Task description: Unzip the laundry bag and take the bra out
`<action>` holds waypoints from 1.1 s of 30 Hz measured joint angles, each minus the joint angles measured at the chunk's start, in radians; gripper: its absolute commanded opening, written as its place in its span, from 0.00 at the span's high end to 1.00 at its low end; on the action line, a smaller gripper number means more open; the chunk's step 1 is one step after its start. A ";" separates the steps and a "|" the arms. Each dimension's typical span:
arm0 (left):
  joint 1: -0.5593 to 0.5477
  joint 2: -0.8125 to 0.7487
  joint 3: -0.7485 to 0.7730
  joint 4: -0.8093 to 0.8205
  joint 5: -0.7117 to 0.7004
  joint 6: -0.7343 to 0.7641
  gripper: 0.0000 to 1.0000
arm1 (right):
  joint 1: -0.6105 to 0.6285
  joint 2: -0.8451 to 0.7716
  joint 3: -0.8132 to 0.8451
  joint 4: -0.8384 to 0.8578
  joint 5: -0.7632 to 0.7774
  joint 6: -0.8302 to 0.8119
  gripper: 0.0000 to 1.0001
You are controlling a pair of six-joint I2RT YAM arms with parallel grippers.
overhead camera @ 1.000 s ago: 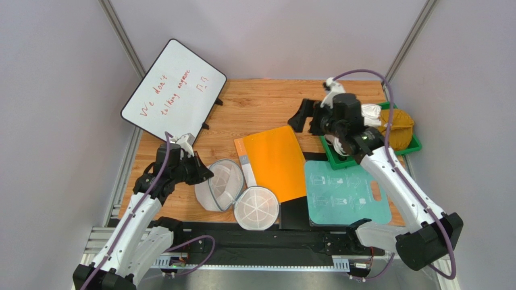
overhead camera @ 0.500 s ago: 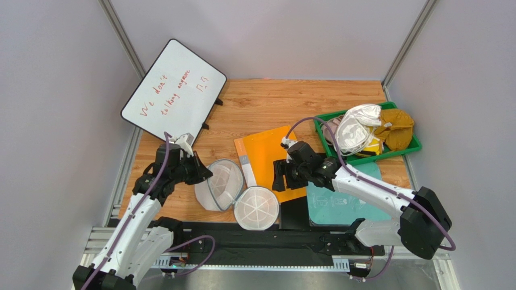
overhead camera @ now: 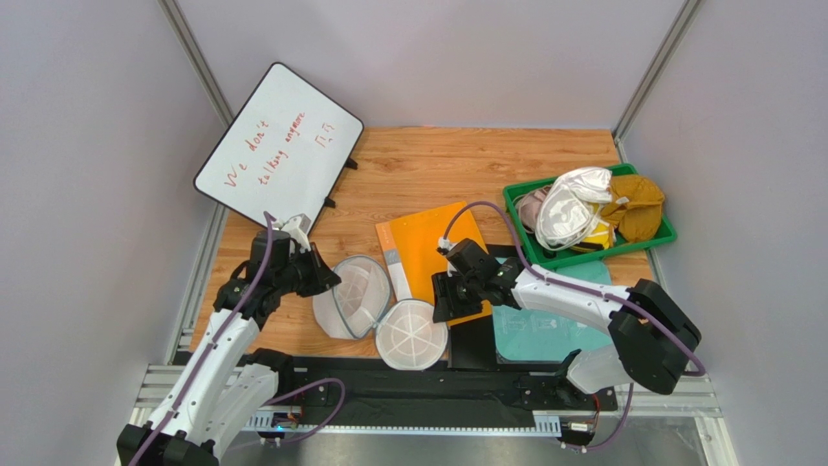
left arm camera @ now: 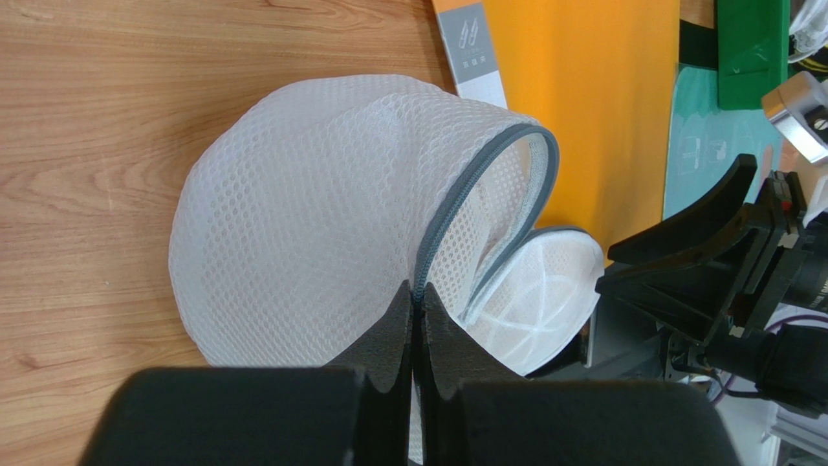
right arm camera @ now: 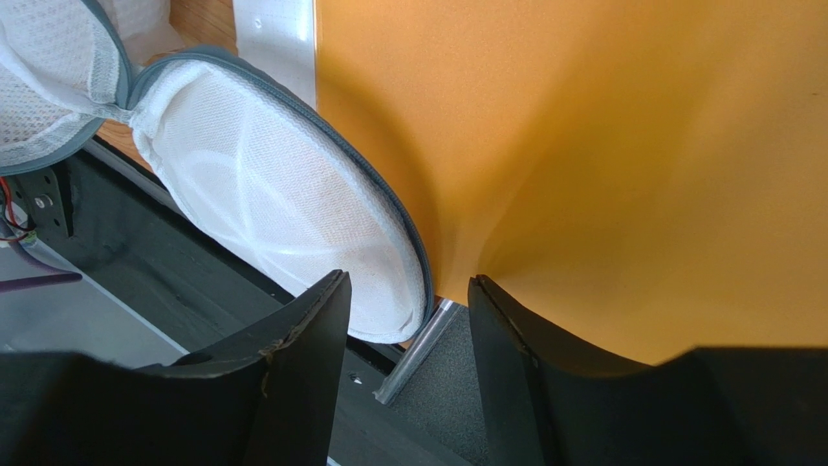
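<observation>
The left gripper (left arm camera: 417, 296) is closed tight on the grey zipper rim (left arm camera: 466, 194) of the laundry bag (left arm camera: 301, 223), pinching it so that the mouth stands propped open instead of slumping flat on the counter (overhead camera: 428, 165). The bag sits by the counter's near edge, left of the middle. Its round lid (right arm camera: 282, 204) is folded out flat beside it, and the inside looks empty. The right gripper (right arm camera: 406, 301) hangs low over the near corner of the orange folder (right arm camera: 603, 146), about half open and holding nothing. The lid's rim lies just at the gap between its jaws, likely lining up a pinch. The bra (overhead camera: 638, 216) lies in the green tray (overhead camera: 583, 252) at the counter's right edge, heaped beside other garments and well apart from the bag, so the removal looks done.
</observation>
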 measured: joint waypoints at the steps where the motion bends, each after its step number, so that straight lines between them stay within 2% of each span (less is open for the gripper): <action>1: 0.000 0.001 0.000 0.000 -0.001 0.000 1.00 | 0.000 0.009 0.000 0.003 -0.005 0.000 0.53; 4: 0.000 0.002 0.000 -0.002 -0.002 0.000 1.00 | 0.002 0.035 -0.002 0.017 -0.026 -0.002 0.70; 5: 0.000 0.002 0.000 -0.002 -0.002 0.000 1.00 | 0.003 0.042 -0.002 0.022 -0.033 -0.002 0.82; 7: 0.000 0.002 0.000 -0.003 -0.004 0.000 1.00 | 0.005 0.053 -0.001 0.024 -0.039 -0.007 0.92; 8: 0.000 0.002 0.000 -0.005 -0.005 0.000 1.00 | 0.005 0.058 0.000 0.022 -0.041 -0.011 1.00; 14: 0.000 0.002 0.000 -0.010 -0.023 0.000 1.00 | 0.005 0.068 0.063 -0.071 -0.036 -0.052 1.00; 20: -0.005 0.005 -0.008 -0.003 -0.051 -0.012 1.00 | 0.005 0.052 0.249 -0.261 0.010 -0.124 1.00; 27: -0.041 -0.011 -0.102 0.040 -0.080 -0.071 1.00 | -0.022 0.043 0.476 -0.493 0.047 -0.206 1.00; 33: -0.057 0.033 -0.133 0.093 -0.111 -0.090 1.00 | -0.063 0.122 0.671 -0.640 0.030 -0.252 1.00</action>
